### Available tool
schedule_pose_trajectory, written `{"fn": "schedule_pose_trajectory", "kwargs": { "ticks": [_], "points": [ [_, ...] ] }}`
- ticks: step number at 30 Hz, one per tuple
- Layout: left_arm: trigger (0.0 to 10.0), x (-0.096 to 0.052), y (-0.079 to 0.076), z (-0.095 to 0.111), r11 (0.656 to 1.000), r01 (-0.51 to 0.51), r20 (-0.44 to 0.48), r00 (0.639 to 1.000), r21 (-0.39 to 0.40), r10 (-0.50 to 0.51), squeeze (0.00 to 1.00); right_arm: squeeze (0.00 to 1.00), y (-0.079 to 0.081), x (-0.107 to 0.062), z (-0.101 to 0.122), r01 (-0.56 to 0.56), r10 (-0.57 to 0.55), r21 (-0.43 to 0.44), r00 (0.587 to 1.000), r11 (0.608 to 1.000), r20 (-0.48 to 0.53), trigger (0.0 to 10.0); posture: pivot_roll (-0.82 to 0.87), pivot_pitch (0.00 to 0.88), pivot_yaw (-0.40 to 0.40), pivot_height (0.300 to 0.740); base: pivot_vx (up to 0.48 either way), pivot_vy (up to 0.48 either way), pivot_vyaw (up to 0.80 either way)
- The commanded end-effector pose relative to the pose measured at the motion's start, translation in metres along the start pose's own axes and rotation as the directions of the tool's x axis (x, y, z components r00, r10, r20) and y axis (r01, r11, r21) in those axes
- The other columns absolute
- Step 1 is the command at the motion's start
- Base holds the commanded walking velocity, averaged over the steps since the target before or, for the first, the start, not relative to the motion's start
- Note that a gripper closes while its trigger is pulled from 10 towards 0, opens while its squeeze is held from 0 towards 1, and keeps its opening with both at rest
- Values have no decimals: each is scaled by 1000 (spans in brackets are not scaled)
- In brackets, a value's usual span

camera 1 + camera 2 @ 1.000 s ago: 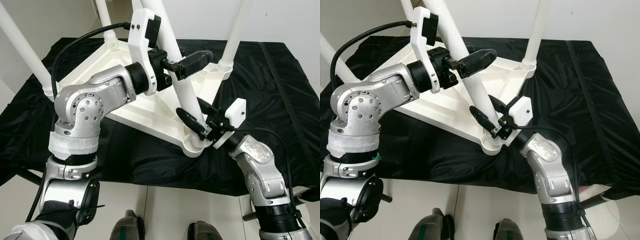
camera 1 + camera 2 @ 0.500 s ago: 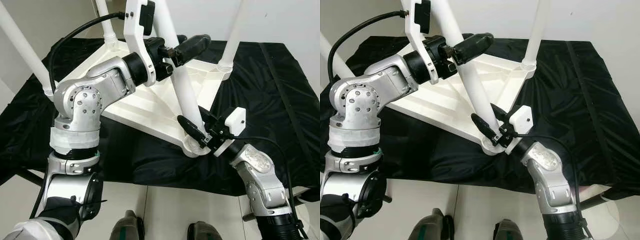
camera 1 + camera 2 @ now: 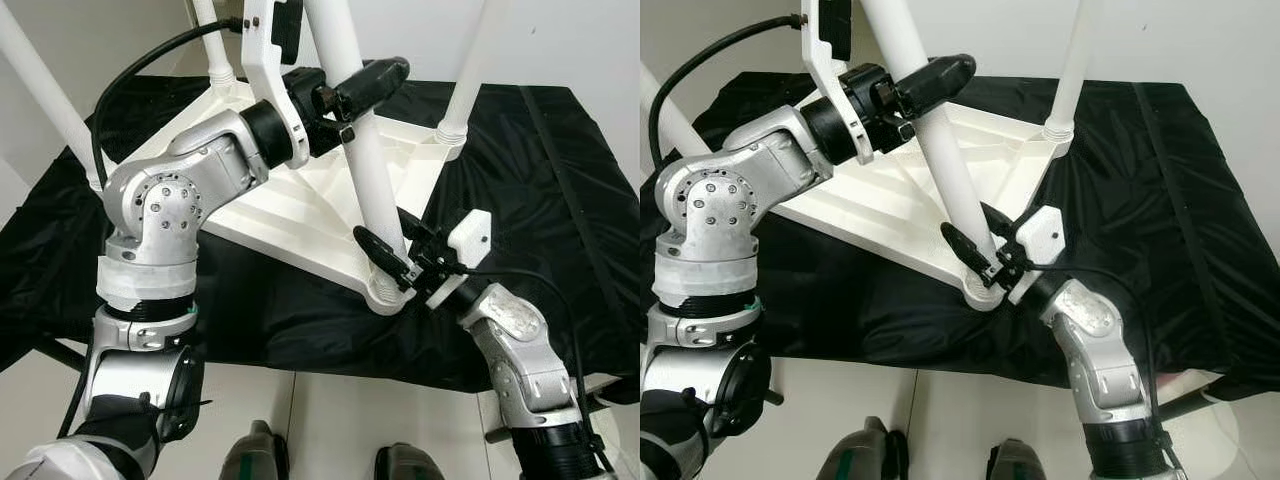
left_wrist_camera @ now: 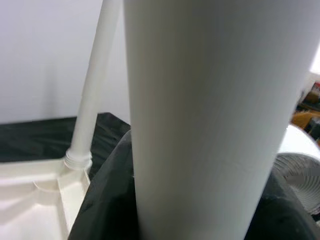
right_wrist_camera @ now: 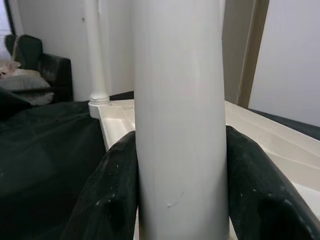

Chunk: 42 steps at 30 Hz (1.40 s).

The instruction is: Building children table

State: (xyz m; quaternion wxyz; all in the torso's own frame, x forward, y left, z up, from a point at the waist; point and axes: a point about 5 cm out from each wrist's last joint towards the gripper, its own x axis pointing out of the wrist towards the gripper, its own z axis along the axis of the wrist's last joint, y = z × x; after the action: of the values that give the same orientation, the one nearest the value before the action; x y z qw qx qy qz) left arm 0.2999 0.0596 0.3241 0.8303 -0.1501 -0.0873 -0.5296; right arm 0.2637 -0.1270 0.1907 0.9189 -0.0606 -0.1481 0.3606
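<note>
White wall behind, pale tiled floor [image 3: 330, 420] below, black cloth [image 3: 560, 200] spread over a low surface. On the cloth: white plastic children table, upside down, tabletop [image 3: 290, 200] lying flat, legs pointing up. Landmark: near table leg [image 3: 365, 170], not screwed in yet, lower end held at the tabletop corner socket [image 3: 388, 292] closest to the robot, leaning slightly away from vertical. Three other legs standing at the remaining corners: far right leg [image 3: 470, 60] beyond and right of the near leg, far left leg [image 3: 205, 30] beyond and left of it, left leg [image 3: 40, 90] well to its left.

Left arm raised high, left gripper [image 3: 350, 92] clamped around the upper part of the near leg, one black finger [image 3: 375, 78] wrapped across its front; left wrist view: leg [image 4: 210, 115] close up between black pads, jaws holding it. Right gripper [image 3: 395, 250] low on the same leg, just above the socket, fingers [image 5: 110, 190] pressed to either side of the leg [image 5: 182, 125] in the right wrist view, jaws closed on it. Black cable [image 3: 150, 80] looping off the left arm, left of the near leg. Robot feet [image 3: 258, 455] on the tiles, below the near leg.
</note>
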Motion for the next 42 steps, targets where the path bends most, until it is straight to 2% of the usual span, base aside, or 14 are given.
{"fn": "schedule_pose_trajectory", "kwargs": {
  "ticks": [1,3,4,10,11,13,14,15,16,22,29,39,40,42],
  "points": [
    [10000,1,-4,-4,997,64,-60,996,42,-61,0,0,-19,0,1,164,-164,-7,986,986,-25,10000,-37,23,74,740,0,0,0],
    [10000,2,-3,-2,997,52,-67,997,62,-48,0,0,-21,2,0,186,-187,-24,982,982,-39,10000,-37,23,74,740,0,0,0],
    [10000,2,-2,0,994,24,-70,997,104,-17,0,1000,-21,5,1,190,-192,-29,980,981,-54,10000,-35,30,71,740,0,0,0],
    [10000,2,-2,4,986,-18,-47,999,165,26,0,1000,-19,10,2,193,-198,-64,977,979,-80,10000,-40,43,73,740,0,0,0],
    [10000,3,-9,3,970,-40,-15,999,241,45,0,1000,-15,15,3,192,-203,-102,974,976,-105,10000,-43,42,71,740,0,0,0],
    [10000,4,-12,3,964,-43,-8,999,262,47,0,1000,-14,16,2,193,-206,-115,972,974,-114,10000,-43,42,71,740,0,0,0],
    [10000,5,-14,3,961,-42,2,999,273,43,0,447,-13,18,2,187,-202,-124,972,974,-117,10000,-42,38,65,740,0,0,0],
    [10000,5,-14,3,961,-42,2,999,273,43,0,447,-13,18,2,187,-202,-124,972,974,-117,10000,-42,38,65,740,0,0,0],
    [10000,7,-17,4,954,-50,15,999,296,47,0,0,-9,21,1,169,-189,-148,974,974,-129,10000,-42,37,60,740,0,0,0],
    [10000,11,-23,6,943,-56,36,998,328,46,0,0,-5,28,-1,156,-185,-178,970,972,-161,10000,-39,36,55,740,0,0,0],
    [10000,19,-30,9,921,-38,49,999,388,21,0,0,-3,41,-10,93,-175,-321,955,943,-239,10000,-22,38,53,740,0,0,0],
    [10000,19,-30,11,928,-34,63,998,372,12,0,0,-8,43,-10,127,-219,-352,947,927,-235,10000,-20,38,56,740,0,0,0],
    [10000,18,-29,10,926,-36,62,998,376,14,0,0,-10,44,-9,150,-238,-348,945,925,-223,8000,-20,38,59,740,0,0,0],
    [10000,18,-28,9,923,-38,60,998,383,16,0,0,-11,45,-6,182,-262,-346,944,921,-201,8667,-20,38,59,740,0,0,0]
  ]
}}
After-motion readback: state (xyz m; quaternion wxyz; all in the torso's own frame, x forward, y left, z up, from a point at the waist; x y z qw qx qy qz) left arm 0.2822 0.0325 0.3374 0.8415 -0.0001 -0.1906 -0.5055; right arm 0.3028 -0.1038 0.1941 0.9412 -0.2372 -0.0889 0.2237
